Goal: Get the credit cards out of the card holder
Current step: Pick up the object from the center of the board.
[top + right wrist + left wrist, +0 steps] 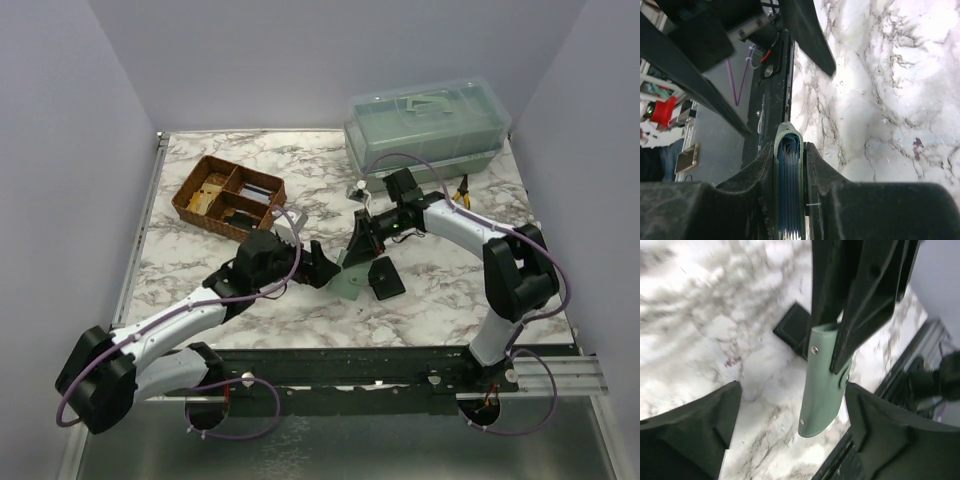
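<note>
Near the middle of the marble table (440, 290), the right gripper (789, 160) was clamped on the top of the sage-green card holder (822, 385) – it was held tilted, well above the surface. The credit cards (788, 200) showed only as bluish edges inside its fold. The left gripper (322, 266) stood wide open, fingers either side of the holder – not touching. A black wallet (385, 277) lay just beside.

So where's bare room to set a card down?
Bare marble between the basket and left arm, and between the black wallet and right arm. Crowded at centre, where left gripper and right gripper meet at the holder.
</note>
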Robot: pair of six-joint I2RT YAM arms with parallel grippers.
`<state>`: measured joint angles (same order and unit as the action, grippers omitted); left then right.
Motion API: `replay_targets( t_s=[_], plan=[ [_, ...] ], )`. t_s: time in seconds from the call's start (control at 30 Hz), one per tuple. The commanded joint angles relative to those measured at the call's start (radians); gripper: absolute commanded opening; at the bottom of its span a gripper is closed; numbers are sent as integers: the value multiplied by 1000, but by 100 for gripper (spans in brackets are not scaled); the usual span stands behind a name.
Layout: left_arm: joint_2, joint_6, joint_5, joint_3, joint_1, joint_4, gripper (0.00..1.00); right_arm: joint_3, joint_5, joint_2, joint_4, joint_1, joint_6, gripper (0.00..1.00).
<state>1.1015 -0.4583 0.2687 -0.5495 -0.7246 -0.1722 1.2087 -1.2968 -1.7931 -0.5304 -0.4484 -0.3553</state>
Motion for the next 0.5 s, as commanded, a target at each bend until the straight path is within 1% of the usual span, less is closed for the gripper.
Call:
replay_targets(
  t_s=[0.0,0.07,0.13,0.23,0.27,0.33,0.4,0.47],
  plan=[
    [-170,-132,-241,27,6,-33,98,-81,91,111,206,47,214,0],
    [-232,-170,-245,62,9,-70,99,-128,150,158,275,68,287,0],
    [-268,-207,-187,73,10,-120,99,-190,245,225,348,84,349,0],
    [-255,-307,-126,34,9,-131,99,-273,383,337,390,117,414,0],
    [-239,-334,-84,19,8,-136,99,-304,387,372,412,141,437,0],
    [-196,-357,-45,-13,-7,-146,99,-362,332,426,475,234,508,0],
    [-148,-328,-47,-44,-44,-148,98,-389,277,452,503,295,544,0],
    [-101,-269,-73,-72,-87,-150,97,-394,266,467,506,316,541,0]
  ],
)
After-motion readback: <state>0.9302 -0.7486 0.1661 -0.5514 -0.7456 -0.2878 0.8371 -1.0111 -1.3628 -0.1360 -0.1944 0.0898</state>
